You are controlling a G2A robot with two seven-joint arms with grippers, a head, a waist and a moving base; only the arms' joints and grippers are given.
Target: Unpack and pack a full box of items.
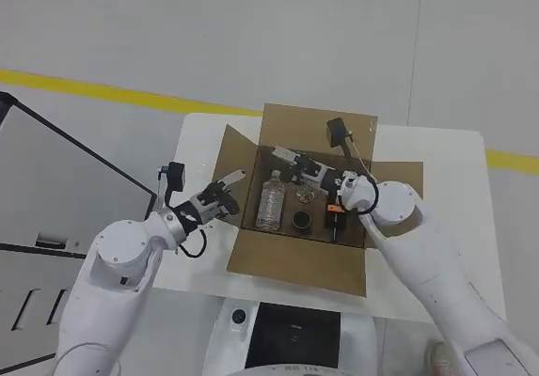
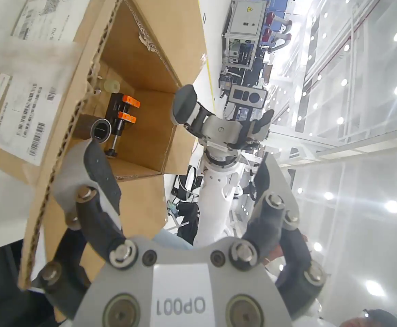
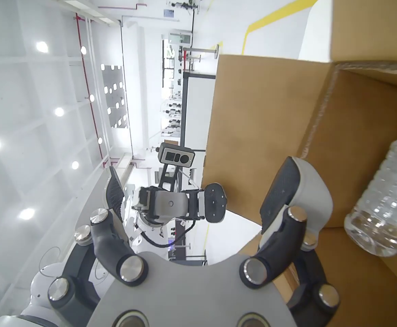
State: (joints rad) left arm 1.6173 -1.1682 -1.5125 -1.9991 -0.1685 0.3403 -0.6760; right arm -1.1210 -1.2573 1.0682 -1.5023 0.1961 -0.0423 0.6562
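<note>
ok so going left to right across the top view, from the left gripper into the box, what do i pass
left gripper → water bottle → dark cylinder → black and orange clamp

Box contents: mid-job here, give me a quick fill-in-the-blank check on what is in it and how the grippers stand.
1. The bottle lies inside the cardboard box, on the side nearer the ____ gripper.
2. The left gripper and the right gripper both have their fingers ____.
3. The black clamp in the box has ____ parts.
Missing words: left; open; orange.
</note>
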